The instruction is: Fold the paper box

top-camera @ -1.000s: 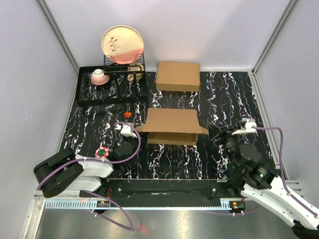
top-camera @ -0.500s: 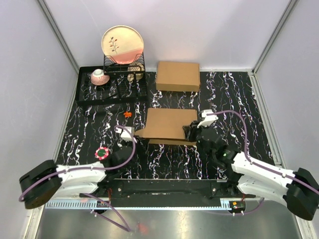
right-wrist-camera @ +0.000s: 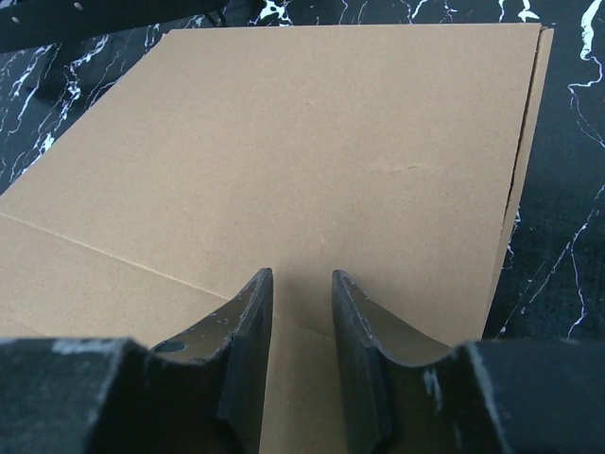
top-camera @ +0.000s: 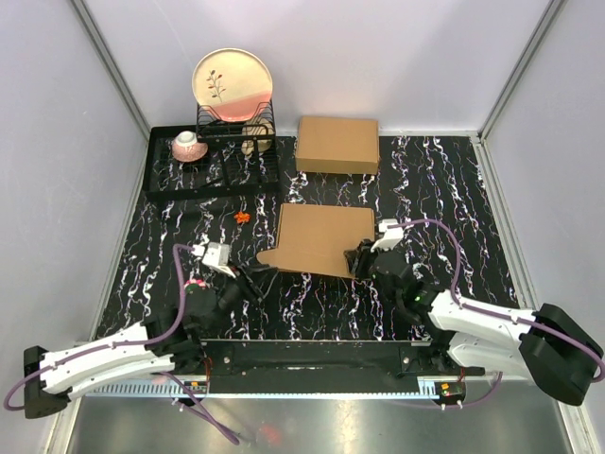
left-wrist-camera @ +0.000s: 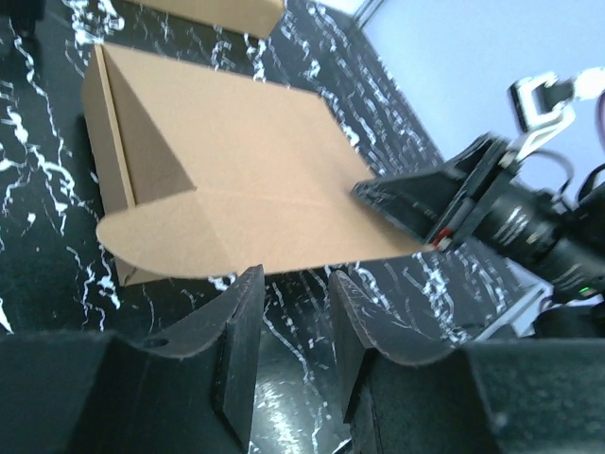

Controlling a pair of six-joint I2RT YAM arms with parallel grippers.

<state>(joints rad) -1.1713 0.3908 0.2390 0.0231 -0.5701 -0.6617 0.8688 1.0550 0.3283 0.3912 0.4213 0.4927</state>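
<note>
- The paper box point(top-camera: 317, 238) is lying centrally on the table point(top-camera: 454, 189)
- A second box point(top-camera: 337, 144) is sitting behind it
- A rack point(top-camera: 203, 175) holding a plate point(top-camera: 233, 83) is standing back-left

lab test booth; plain white panel walls point(top-camera: 321, 57)

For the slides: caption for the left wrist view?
Open left end effector faces the paper box, one rounded tab jutting out, right end effector at its opposite side.
</note>
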